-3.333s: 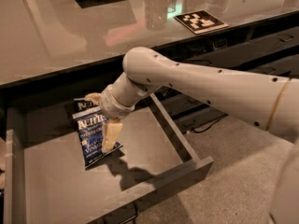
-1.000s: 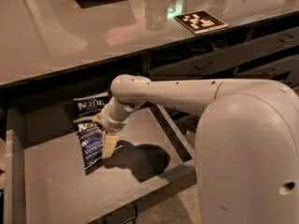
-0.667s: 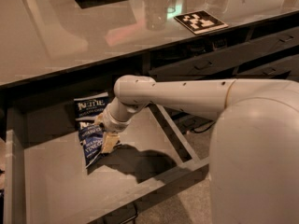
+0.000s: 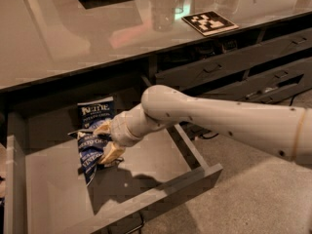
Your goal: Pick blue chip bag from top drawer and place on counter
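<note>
The pale fingers (image 4: 111, 153) of the gripper (image 4: 101, 144) are seen clamped on the crumpled blue chip bag (image 4: 90, 156). The bag is held inside the open top drawer (image 4: 53, 184) and appears slightly raised off its floor, though contact cannot be judged. A second blue Kettle bag (image 4: 96, 112) is laid just behind it. The white arm (image 4: 219, 118) is extended from the right, below the counter surface (image 4: 73, 38), on which a black-and-white marker tag (image 4: 209, 22) is carried.
</note>
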Action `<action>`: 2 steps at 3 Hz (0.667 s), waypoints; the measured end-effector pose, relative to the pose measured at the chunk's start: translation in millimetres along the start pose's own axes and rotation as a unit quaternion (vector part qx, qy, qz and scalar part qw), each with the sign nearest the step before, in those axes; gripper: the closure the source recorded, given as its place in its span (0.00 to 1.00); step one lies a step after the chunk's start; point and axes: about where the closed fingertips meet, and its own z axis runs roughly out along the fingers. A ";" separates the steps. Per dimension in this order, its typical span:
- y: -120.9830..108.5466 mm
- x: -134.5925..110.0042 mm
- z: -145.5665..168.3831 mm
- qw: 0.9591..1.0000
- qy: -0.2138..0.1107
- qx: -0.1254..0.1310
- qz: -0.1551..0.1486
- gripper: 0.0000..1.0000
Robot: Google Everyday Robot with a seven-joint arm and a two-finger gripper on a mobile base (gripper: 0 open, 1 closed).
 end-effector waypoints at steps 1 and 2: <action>33.7 -51.8 -33.3 0.996 -0.082 0.006 -0.022 1.00; 56.8 -62.7 -101.9 0.994 -0.095 0.034 -0.029 1.00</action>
